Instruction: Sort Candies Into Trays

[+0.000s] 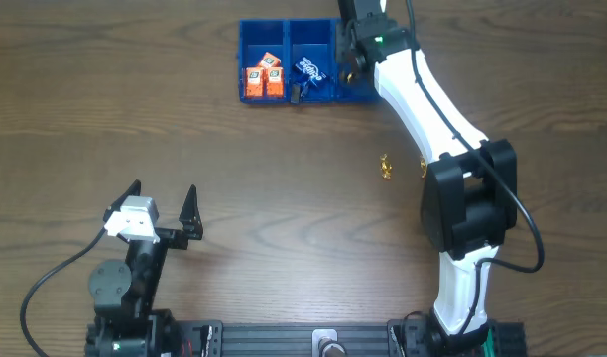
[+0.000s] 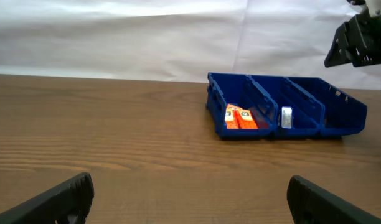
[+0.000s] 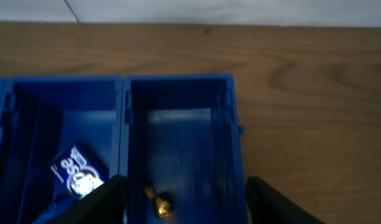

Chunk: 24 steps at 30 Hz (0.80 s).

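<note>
Starting at the left, the left gripper point(image 1: 164, 190) sits high over the table point(image 1: 105, 109), near its own base. Its fingers are spread wide, it carries nothing, and it is well apart from everything else.

Moving across, we reach the blue tray point(image 1: 242, 45) with its three compartments. The left one holds the orange candies point(image 1: 264, 79), bunched together. The middle one has a blue-wrapped candy point(image 1: 309, 69).

The right compartment is where the action is. The right gripper point(image 3: 185, 183) hangs directly above it with its fingers wide apart and nothing pinched between them. Below them a gold candy point(image 3: 158, 200) lies on the compartment floor. We judge this to be the drop-off step: that gold piece is delivered and the tool is free.

Further right, out on the bare wood between the tray and the right arm's elbow, there is a loose gold candy point(image 1: 385, 167). A second small gold speck lies just beside the arm, but it is too small for us to be sure what it is.

So the sort looks well along, though not finished. We judge the next move to be the right arm's: lift clear of the tray wall, swing back toward the loose gold candy, come down with the fingers straddling it, and close gently. It is a small, rounded piece that could skid on the smooth wood.
</note>
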Each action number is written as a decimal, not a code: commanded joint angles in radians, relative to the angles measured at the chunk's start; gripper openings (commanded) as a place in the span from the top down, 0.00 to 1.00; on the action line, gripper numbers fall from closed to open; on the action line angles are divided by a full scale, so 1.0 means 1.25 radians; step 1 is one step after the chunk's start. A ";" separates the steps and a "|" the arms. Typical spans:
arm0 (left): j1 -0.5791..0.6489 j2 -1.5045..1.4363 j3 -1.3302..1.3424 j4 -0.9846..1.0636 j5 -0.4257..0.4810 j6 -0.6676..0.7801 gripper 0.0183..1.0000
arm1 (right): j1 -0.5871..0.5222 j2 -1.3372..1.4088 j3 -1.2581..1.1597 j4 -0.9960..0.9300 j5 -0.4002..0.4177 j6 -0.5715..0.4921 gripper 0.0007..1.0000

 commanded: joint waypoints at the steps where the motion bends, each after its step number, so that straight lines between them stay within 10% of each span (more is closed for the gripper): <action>1: 0.005 -0.005 -0.017 -0.025 0.017 0.009 0.00 | 0.003 -0.071 -0.003 -0.085 0.007 0.007 0.35; 12: 0.005 -0.005 -0.017 -0.025 0.017 0.009 0.00 | 0.002 -0.421 -0.440 -0.037 -0.122 0.009 0.32; 24: 0.005 -0.005 -0.017 -0.025 0.017 0.009 0.00 | 0.000 -0.329 -0.616 -0.003 -0.135 0.048 0.32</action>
